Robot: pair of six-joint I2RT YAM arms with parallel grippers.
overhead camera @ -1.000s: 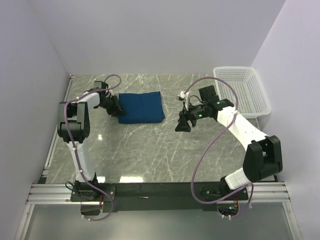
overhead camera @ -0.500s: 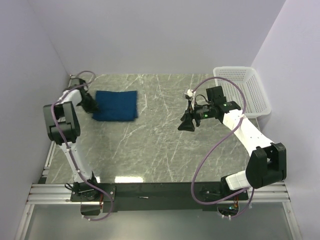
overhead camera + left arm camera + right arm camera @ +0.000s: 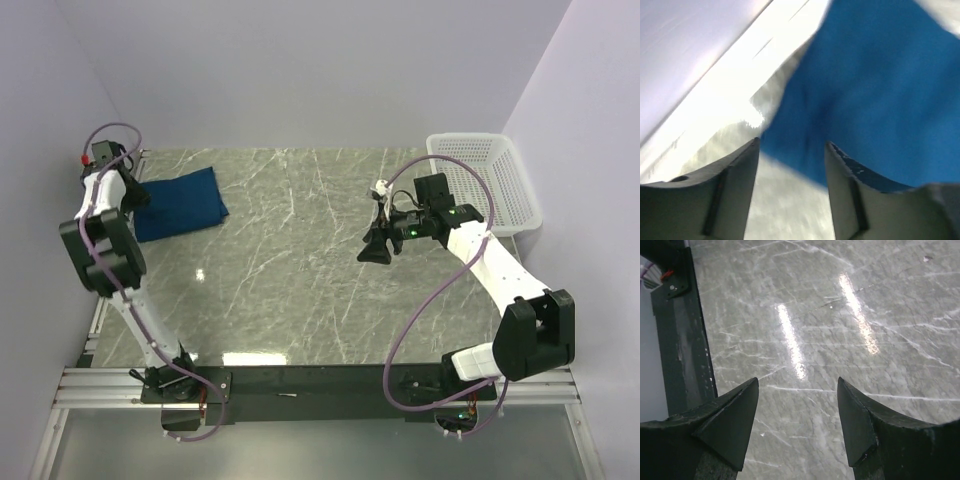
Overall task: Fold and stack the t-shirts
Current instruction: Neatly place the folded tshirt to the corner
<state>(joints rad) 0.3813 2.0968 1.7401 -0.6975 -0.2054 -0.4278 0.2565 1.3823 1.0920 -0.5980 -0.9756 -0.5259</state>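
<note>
A dark blue folded t-shirt [image 3: 182, 203] lies at the far left of the marble table, close to the left wall. My left gripper [image 3: 134, 194] is at its left edge. In the left wrist view the left gripper [image 3: 792, 143] has its jaws apart with bare table between them, and the blurred t-shirt [image 3: 880, 85] lies just beyond the fingertips [image 3: 832, 150]. Over the table's right middle hangs my right gripper [image 3: 374, 249], far from the shirt. The right wrist view has the right gripper [image 3: 797, 381] open over bare marble, holding nothing.
A white mesh basket [image 3: 478, 152] stands at the back right corner. The left wall [image 3: 685, 45] is very close to the left gripper. A dark rail [image 3: 680, 340] runs along the table's near edge.
The left arm swung left and dragged the folded t-shirt from the back middle to the far left by the wall, and its jaws have come apart. The right gripper rose slightly.
</note>
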